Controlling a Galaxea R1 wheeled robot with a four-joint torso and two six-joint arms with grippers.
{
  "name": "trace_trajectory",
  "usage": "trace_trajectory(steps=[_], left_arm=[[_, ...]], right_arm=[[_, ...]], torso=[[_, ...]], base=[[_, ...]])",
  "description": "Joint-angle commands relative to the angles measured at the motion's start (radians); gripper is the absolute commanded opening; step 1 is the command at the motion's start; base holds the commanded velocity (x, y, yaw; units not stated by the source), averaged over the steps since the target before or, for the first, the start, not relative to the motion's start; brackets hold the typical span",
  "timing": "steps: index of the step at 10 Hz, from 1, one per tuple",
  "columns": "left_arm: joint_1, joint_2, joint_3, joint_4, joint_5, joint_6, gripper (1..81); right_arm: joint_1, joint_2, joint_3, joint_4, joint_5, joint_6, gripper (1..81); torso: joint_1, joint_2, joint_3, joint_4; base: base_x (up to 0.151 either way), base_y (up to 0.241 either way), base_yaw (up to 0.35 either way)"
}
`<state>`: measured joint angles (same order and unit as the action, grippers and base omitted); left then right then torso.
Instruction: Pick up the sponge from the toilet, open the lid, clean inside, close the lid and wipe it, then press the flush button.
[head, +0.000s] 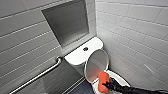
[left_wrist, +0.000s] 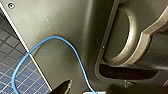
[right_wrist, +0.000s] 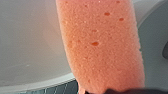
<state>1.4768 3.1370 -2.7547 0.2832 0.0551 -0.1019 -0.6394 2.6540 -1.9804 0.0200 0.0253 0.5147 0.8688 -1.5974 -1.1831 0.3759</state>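
The white toilet (head: 77, 57) stands in the corner, its lid (head: 96, 63) raised and leaning back against the tank. The dark round flush button (head: 85, 49) sits in the middle of the tank top. Over the open bowl, near its rim (head: 120, 79), my right gripper (head: 108, 85) is shut on the orange-red sponge (head: 102, 80), which stands on end. In the right wrist view the sponge (right_wrist: 100, 45) looms large against the white inside of the bowl (right_wrist: 30, 37). My left gripper (left_wrist: 91, 90) stands open beside my own body with nothing in it.
A steel grab bar (head: 37, 76) runs along the left wall below a recessed niche (head: 66, 22). A tiled wall (head: 140, 37) stands close on the toilet's right. Dark tiled floor (head: 81, 88) lies beside the bowl. A blue cable (left_wrist: 50, 40) loops across my body.
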Motion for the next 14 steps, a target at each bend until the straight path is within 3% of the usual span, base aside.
trace_trajectory(steps=[1,2,3,5,6,10,14], left_arm=[[0.020,-0.004,0.000,-0.012,0.083,0.004,81.1],[0.020,-0.004,0.000,-0.012,0.083,0.004,81.1],[0.020,-0.004,0.000,-0.012,0.083,0.004,81.1],[0.020,-0.004,0.000,-0.012,0.083,0.004,81.1],[0.020,-0.004,0.000,-0.013,0.083,0.004,81.1],[0.020,-0.004,0.000,-0.013,0.084,0.004,81.1],[0.020,-0.004,0.000,-0.012,0.084,0.004,81.1]], right_arm=[[0.118,0.029,0.040,-0.020,-0.021,-0.001,1.0],[0.114,0.031,0.039,-0.020,-0.018,0.001,1.0],[0.114,0.031,0.036,-0.020,-0.016,-0.001,1.0],[0.083,0.036,0.031,-0.017,-0.008,0.005,1.0],[0.057,0.036,0.013,-0.015,-0.001,0.005,1.0],[-0.030,0.008,-0.027,-0.011,0.058,0.007,1.0],[-0.078,-0.135,0.128,-0.011,0.094,0.007,1.0]], torso=[[0.000,0.000,0.000,0.095],[0.000,0.000,0.000,0.129],[0.000,0.000,0.000,0.068],[0.000,0.000,0.000,0.121],[0.000,0.000,0.000,0.128],[0.000,0.000,0.000,0.127],[0.000,0.000,0.000,0.127]], base=[[0.000,0.000,0.000],[0.000,0.000,0.000],[0.000,0.000,0.000],[0.000,0.000,0.000],[0.000,0.000,0.000],[0.000,0.000,0.000],[0.000,0.000,0.000]])
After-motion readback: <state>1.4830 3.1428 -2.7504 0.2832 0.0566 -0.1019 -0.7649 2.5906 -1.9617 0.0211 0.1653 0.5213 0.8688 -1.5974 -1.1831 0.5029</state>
